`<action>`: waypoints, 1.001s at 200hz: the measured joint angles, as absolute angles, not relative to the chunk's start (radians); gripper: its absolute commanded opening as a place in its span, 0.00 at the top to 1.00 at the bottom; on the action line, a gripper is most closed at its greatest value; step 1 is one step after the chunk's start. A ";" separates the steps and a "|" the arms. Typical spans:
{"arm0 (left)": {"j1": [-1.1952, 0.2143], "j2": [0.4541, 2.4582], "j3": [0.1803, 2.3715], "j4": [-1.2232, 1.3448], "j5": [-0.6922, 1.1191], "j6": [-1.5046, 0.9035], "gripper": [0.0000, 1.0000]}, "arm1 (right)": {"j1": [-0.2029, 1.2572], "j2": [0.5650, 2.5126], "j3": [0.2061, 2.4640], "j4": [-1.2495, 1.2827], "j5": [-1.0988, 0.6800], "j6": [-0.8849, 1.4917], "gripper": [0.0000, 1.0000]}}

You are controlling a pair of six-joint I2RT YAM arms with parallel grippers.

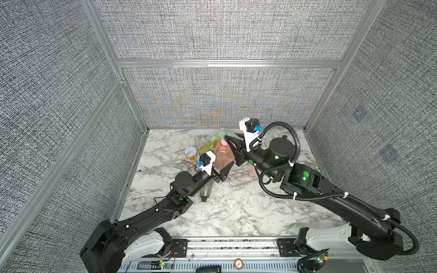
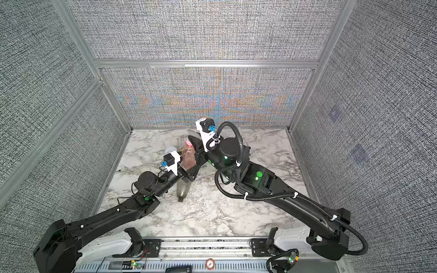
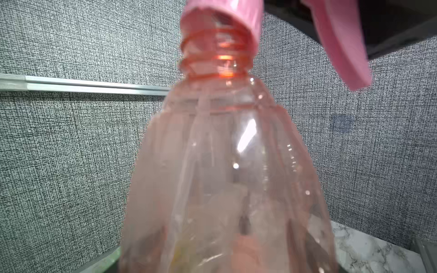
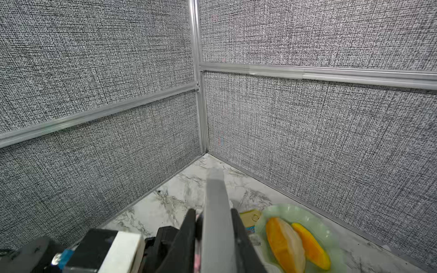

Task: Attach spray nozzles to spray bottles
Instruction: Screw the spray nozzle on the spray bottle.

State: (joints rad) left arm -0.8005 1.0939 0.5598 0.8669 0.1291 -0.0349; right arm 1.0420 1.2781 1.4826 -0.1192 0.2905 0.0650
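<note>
My left gripper [image 1: 221,166] is shut on the body of the clear pink spray bottle [image 1: 223,156], holding it upright above the table. The bottle [image 3: 224,165] fills the left wrist view. A grey-and-pink spray nozzle [image 3: 222,21] sits tilted on the bottle's neck, with threads showing below its pink collar. Its dip tube [image 3: 203,111] hangs inside. My right gripper [image 4: 214,211] is shut on the nozzle's grey top [image 4: 216,201]. A smoky grey bottle [image 1: 205,190] lies on the marble under my left arm. A sliver of pastel pink [image 1: 254,171] shows beneath my right arm.
A small tin can [image 1: 191,153] stands just left of the held bottle. Behind it sits a pale green plate [image 4: 331,236] with yellow-orange food, and a yellow packet [image 4: 248,217] lies beside the plate. Grey fabric walls [image 1: 224,99] close in the back and both sides.
</note>
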 measured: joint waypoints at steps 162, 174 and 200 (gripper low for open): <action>-0.802 1.084 0.564 0.832 0.163 -0.039 0.26 | 1.026 1.251 1.454 -0.153 0.199 0.076 0.64; -0.802 1.084 0.564 0.839 0.158 -0.042 0.26 | 1.026 1.260 1.469 -0.174 0.181 0.076 0.62; -0.802 1.083 0.564 0.848 0.159 -0.045 0.26 | 1.026 1.265 1.485 -0.188 0.163 0.076 0.61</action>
